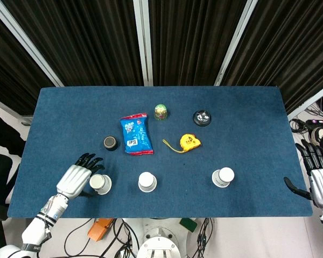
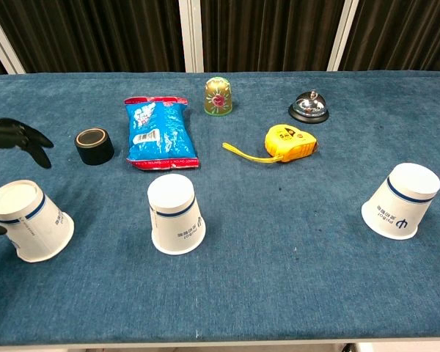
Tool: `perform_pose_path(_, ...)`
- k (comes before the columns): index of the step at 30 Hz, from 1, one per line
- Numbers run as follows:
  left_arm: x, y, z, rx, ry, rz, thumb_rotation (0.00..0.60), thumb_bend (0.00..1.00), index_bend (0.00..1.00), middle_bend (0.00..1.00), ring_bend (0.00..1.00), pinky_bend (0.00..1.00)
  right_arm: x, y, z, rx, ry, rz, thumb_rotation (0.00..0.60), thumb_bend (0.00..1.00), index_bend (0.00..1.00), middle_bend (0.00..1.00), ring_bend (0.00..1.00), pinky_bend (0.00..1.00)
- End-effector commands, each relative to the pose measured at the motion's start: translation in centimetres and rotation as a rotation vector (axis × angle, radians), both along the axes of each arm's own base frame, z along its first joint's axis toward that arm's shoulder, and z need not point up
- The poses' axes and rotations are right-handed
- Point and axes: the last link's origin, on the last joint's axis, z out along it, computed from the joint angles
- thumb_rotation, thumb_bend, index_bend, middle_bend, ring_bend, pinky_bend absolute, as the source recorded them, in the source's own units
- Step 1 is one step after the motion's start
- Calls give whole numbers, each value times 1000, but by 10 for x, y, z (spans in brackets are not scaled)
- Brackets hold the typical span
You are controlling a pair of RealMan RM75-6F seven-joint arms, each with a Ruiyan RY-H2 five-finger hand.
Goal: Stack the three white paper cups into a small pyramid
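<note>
L hand [image 1: 77, 179] (open), just beside leftmost cup [image 1: 100, 184]

**Cups in a front row, clutter behind**

Three cups stand upside down along the near edge: left cup [image 1: 100, 184], middle cup [image 1: 147, 181], right cup [image 1: 223, 177] well apart. Left hand [image 1: 77, 179] just left of left cup. Behind: cap [image 1: 110, 142], snack bag [image 1: 135, 134], tape measure [image 1: 189, 142], bell [image 1: 202, 117].
</note>
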Motion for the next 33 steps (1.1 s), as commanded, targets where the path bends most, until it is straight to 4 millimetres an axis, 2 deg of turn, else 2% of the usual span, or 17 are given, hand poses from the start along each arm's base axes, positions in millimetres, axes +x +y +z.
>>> perform_pose_path(1,-2,1,-3,-7,-4,9,600,185,298,131,35,0,1,-1,-1,5,0,-1,600,381,0,22,0,0)
perform_pose_path(5,-5,2,-7,-6,-3,13,600,208,321,131,34,0,0,-1,-4,14,-4,-8,600,382,0,22,0,0)
perform_pose_path(10,-9,4,-10,16,10,5,600,258,411,160,43,0,0,-1,-5,15,-4,-10,600,382,0,22,0,0)
perform_pose_path(15,-5,5,-12,12,-13,-1,600,290,484,188,55,0,0,0,-4,11,-5,-10,600,382,0,22,0,0)
perform_pose_path(19,2,7,-11,23,-30,-21,600,296,493,193,59,0,0,1,-4,10,-6,-11,600,382,0,22,0,0)
perform_pose_path(24,22,12,-17,16,-55,-70,600,291,493,193,59,0,-2,2,-4,10,-7,-13,600,381,0,22,0,0)
perform_pose_path(33,65,25,-38,-25,-31,-177,600,282,493,193,59,0,-5,4,-2,5,-7,-24,600,382,0,22,0,0)
